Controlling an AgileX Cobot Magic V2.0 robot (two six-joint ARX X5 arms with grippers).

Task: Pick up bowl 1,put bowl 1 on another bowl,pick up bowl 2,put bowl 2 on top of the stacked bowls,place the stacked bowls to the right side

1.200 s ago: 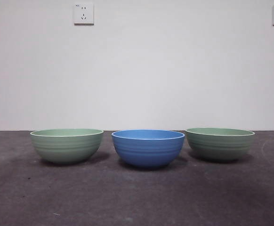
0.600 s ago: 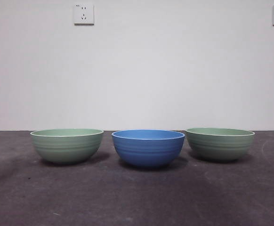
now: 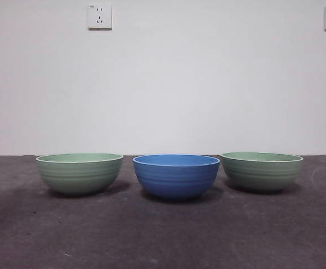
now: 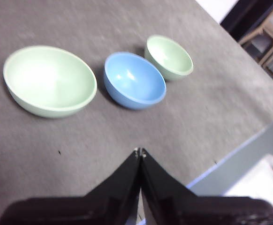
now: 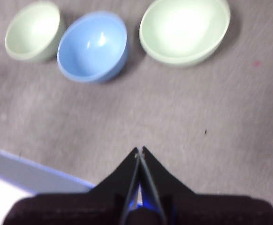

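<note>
We see left gripper clenched, grasping nothing, above bare table | right gripper likewise clenched and empty | blue bowl dead centre, nearest the front camera | one green bowl beside it at 9 o'clock, apart | other green bowl at 3 o'clock, slightly farther back | nothing stacked | wall sockets on wall at 12 o'clock.

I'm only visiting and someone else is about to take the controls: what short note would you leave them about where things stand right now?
Left end effector: shut, empty, hanging back from the bowls.
Right end effector: shut, empty, also back.
Bowls: in a row on the dark table, none stacked. Blue bowl in the middle, one pale green bowl at the row's left end in the front view, the other pale green bowl at its right end.
Done: nothing.
Left: all stacking, then moving the stack right.
</note>
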